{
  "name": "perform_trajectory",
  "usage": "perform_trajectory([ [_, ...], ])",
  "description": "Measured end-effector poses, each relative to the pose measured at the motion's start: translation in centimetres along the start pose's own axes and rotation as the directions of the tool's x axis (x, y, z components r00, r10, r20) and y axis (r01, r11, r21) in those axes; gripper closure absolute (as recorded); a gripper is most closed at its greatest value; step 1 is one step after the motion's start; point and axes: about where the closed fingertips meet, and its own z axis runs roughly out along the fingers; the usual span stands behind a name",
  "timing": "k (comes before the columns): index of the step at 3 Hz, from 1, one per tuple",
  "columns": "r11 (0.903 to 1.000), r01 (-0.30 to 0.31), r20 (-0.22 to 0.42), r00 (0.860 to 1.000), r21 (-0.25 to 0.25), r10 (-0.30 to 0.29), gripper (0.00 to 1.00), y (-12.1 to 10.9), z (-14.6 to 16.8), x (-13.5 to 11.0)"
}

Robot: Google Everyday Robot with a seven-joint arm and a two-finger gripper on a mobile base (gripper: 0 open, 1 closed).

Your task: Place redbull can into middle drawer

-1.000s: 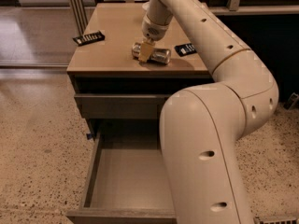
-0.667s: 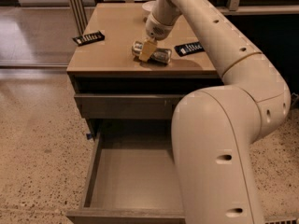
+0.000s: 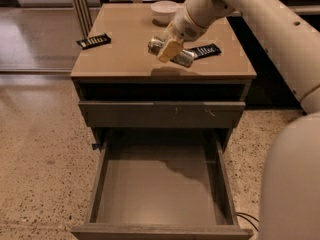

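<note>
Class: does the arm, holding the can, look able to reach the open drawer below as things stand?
Probably yes. The gripper holds the redbull can over the cabinet top, jaws shut on it. The middle drawer is pulled well out, and the shut drawer above does not overhang it.

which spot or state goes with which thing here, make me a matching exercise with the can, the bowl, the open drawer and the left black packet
Things:
1. redbull can
2. white bowl
3. middle drawer
4. left black packet

Places or states:
A. pulled open at the bottom of the view, bare bottom showing
B. at the back of the cabinet top
C. held on its side in the gripper, just above the front of the cabinet top
D. lying flat on the left part of the cabinet top

Pairs: 1-C, 2-B, 3-A, 4-D
</note>
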Motion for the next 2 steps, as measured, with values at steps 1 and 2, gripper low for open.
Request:
perform_trajectory([
  [1,0.9989,0.031,0.05,0.998,-0.036,-0.03,1.0,4.8,-0.7,-0.4],
  [2,0.9931,0.062,0.086,0.995,-0.1,-0.053,1.0,8.8,0.2,-1.3],
])
